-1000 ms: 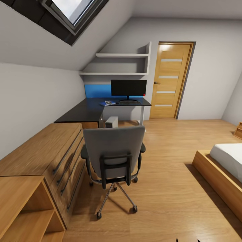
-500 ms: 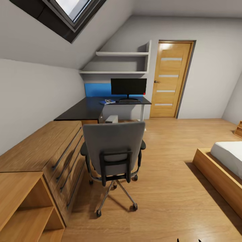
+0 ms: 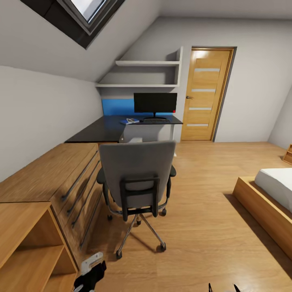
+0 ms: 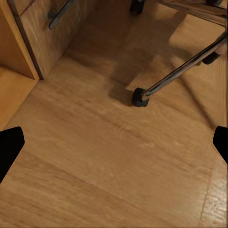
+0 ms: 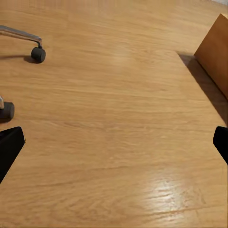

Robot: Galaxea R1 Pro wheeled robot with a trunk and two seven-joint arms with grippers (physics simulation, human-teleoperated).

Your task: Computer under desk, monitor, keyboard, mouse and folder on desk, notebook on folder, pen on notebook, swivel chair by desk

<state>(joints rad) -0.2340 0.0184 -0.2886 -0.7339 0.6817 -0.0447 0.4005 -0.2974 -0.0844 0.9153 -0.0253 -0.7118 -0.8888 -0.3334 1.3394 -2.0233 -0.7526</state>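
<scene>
Two tools of mine, the left tool (image 4: 114, 142) and right tool (image 5: 114, 142), hang wide open over the floor, and I might bump the swivel chair (image 3: 137, 178) between me and the far surface (image 3: 109, 129), rolling it away.

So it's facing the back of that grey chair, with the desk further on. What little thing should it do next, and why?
Probably roll a little closer to the swivel chair. Its backrest faces the robot and hides the seat, where the folder should lie. Both pincers, left and right, are open over bare floor, and the desk with the monitor stands well beyond.
</scene>
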